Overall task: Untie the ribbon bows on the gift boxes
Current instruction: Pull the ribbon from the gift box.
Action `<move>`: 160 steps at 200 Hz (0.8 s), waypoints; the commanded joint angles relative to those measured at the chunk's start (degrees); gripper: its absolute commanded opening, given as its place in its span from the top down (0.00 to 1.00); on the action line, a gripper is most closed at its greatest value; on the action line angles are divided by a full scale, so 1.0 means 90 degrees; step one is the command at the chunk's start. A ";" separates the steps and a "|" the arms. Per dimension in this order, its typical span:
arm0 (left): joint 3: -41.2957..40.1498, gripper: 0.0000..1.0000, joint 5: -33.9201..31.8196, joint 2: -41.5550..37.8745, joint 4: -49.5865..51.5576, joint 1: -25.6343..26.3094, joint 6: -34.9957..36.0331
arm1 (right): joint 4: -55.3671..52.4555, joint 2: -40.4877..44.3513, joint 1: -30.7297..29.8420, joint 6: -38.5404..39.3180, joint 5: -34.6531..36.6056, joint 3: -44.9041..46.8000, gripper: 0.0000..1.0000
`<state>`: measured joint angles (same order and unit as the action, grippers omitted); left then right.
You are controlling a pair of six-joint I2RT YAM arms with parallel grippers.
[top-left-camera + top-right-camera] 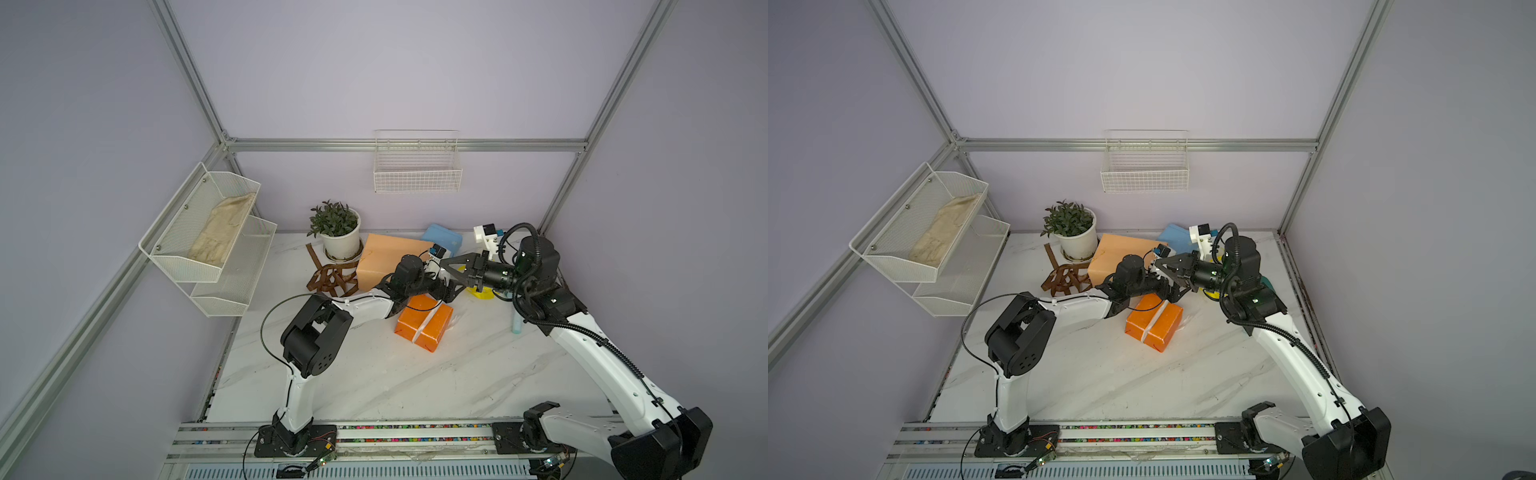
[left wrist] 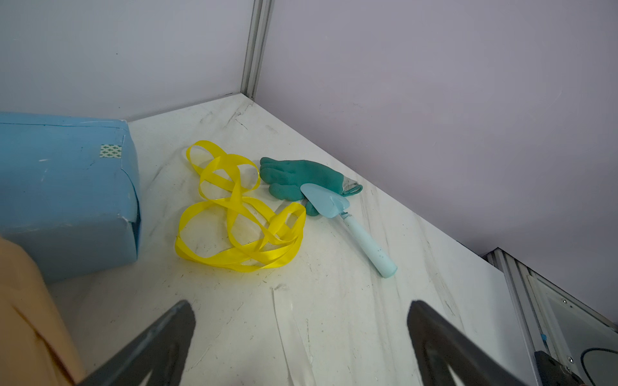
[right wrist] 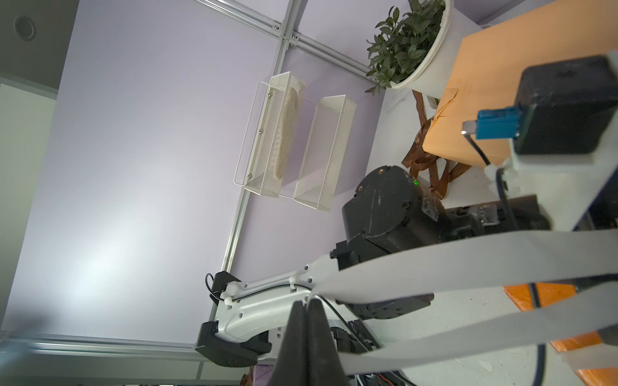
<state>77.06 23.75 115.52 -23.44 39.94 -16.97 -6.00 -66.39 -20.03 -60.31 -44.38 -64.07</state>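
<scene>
We see the right gripper clamped tight on the white ribbon — two strands run from its tips toward the bright orange box mid-table. Left gripper is spread wide over the table, holding nothing. Yellow ribbon lies loose far right, just beside the light blue box. Brown ribbon is heaped left of the peach box — near the plant pot.
</scene>
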 commanded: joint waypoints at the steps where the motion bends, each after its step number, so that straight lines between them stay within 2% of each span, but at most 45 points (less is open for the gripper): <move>1: 0.0298 0.00 0.0137 -0.0025 -0.0154 -0.0079 -0.0206 | 0.0227 -0.0062 -0.0023 -0.0017 -0.0068 -0.0032 1.00; 12: 0.0323 0.00 0.0281 -0.0012 -0.0091 -0.0083 -0.0177 | 0.0227 -0.0089 -0.0025 0.0020 -0.0061 -0.0041 1.00; 16: 0.0311 0.04 0.0337 -0.0014 -0.0097 -0.0083 -0.0160 | 0.0227 -0.0100 -0.0026 0.0029 -0.0052 -0.0040 1.00; 20: 0.0309 0.12 0.0412 -0.0002 -0.0109 -0.0087 -0.0132 | 0.0227 -0.0100 -0.0030 0.0031 -0.0045 -0.0048 1.00; 30: 0.0295 0.38 0.0523 -0.0010 -0.0091 -0.0083 -0.0133 | 0.0220 -0.0107 -0.0025 0.0065 -0.0030 -0.0074 1.00; 40: 0.0256 0.58 0.0645 -0.0027 -0.0083 -0.0100 -0.0130 | 0.0179 -0.0122 -0.0017 0.0097 -0.0002 -0.0089 1.00; 58: 0.0110 0.77 0.0742 -0.0113 -0.0057 -0.0130 -0.0121 | 0.0127 -0.0132 -0.0006 0.0167 0.0084 -0.0142 1.00; 60: 0.0095 0.80 0.0753 -0.0127 -0.0055 -0.0138 -0.0110 | 0.0114 -0.0135 -0.0007 0.0180 0.0087 -0.0150 1.00; 64: 0.0046 0.93 0.0759 -0.0147 -0.0038 -0.0155 -0.0107 | 0.0103 -0.0141 -0.0007 0.0203 0.0097 -0.0153 1.00; 68: 0.0003 1.00 0.0743 -0.0182 -0.0019 -0.0160 -0.0099 | 0.0100 -0.0146 -0.0001 0.0238 0.0105 -0.0160 1.00; 114: -0.0679 1.00 0.0660 -0.0702 0.0231 -0.0296 0.0086 | 0.0147 -0.0172 0.0494 0.0341 0.0472 0.0107 1.00; 160: -0.1078 1.00 0.0893 -0.0998 0.0515 -0.0359 0.0090 | 0.0018 -0.0016 0.0939 0.0670 0.1693 0.0444 1.00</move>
<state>69.65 29.34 109.71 -19.38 36.93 -17.32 -5.82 -67.90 -13.15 -56.34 -36.97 -62.37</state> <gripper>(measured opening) 0.047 0.034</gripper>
